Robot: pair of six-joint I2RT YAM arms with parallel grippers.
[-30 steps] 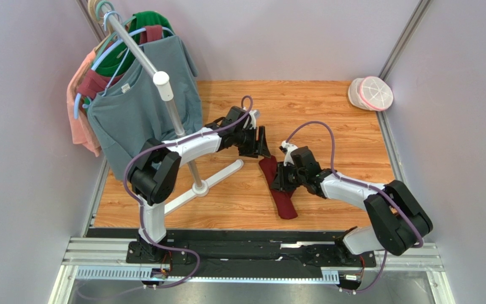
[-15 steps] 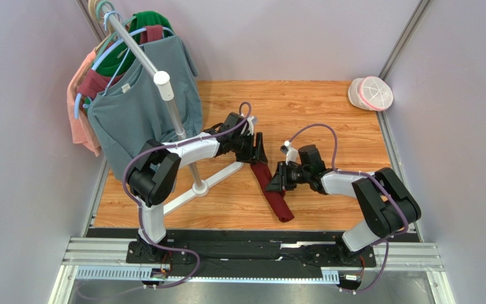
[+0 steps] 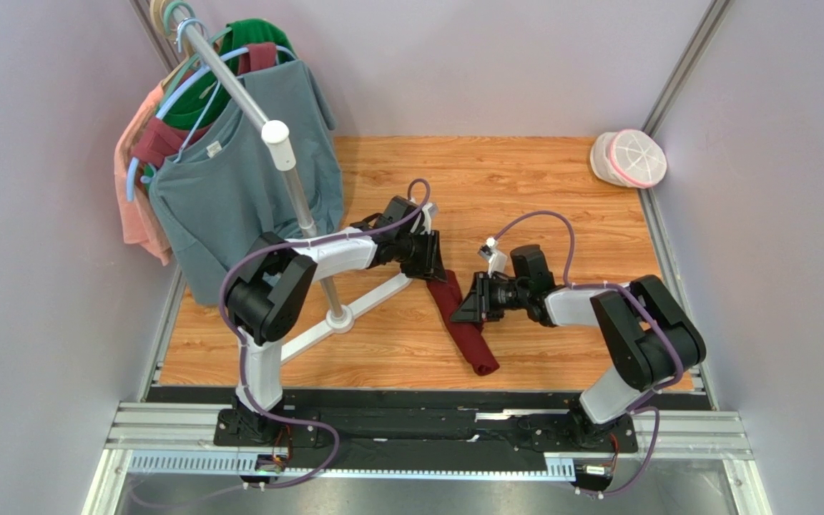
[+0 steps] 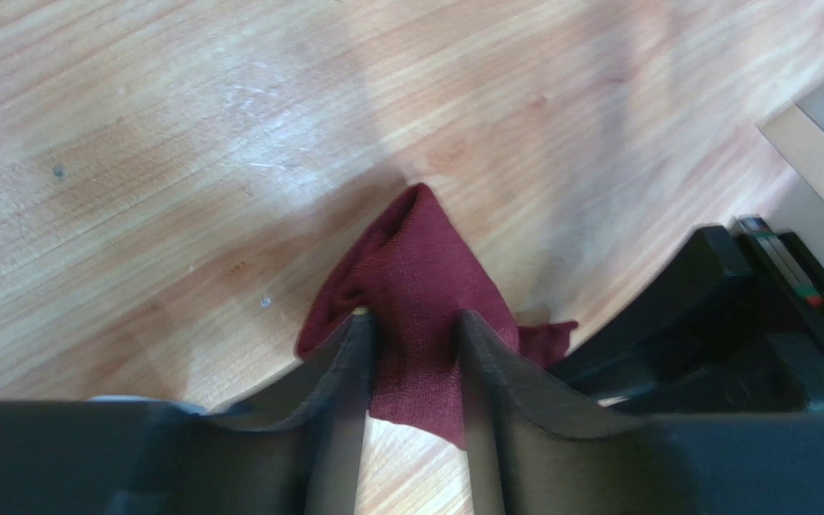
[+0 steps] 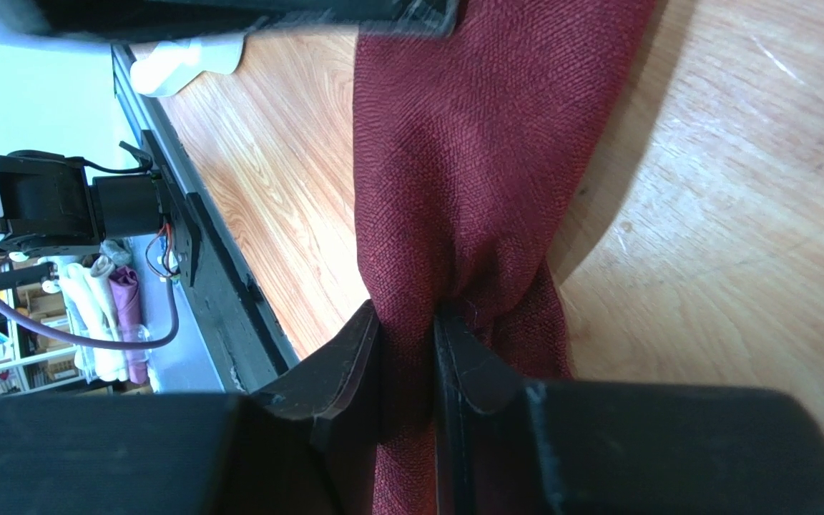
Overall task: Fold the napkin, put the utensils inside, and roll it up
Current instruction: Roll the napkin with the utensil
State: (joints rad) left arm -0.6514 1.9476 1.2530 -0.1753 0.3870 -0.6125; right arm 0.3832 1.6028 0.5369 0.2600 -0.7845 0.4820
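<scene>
A wooden surface [image 3: 556, 193] seen from above, with two robot arms reaching in from the near edge. The napkin [image 3: 472, 335], dark red cloth bundled into a long narrow strip, lies near the middle, running from far left to near right. The left pincer [image 3: 437, 268] is closing on its far end; in the wrist view the cloth fills the gap between both fingers [image 4: 354, 365] and bunches to a peak beyond them. The right pincer [image 3: 468, 311] is pinched tight on the strip's middle, gathering the fabric. At far left a clothes rack [image 3: 296, 204] holds a grey shirt [image 3: 234, 193]. A white and pink container [image 3: 629, 159] sits in the far right corner
</scene>
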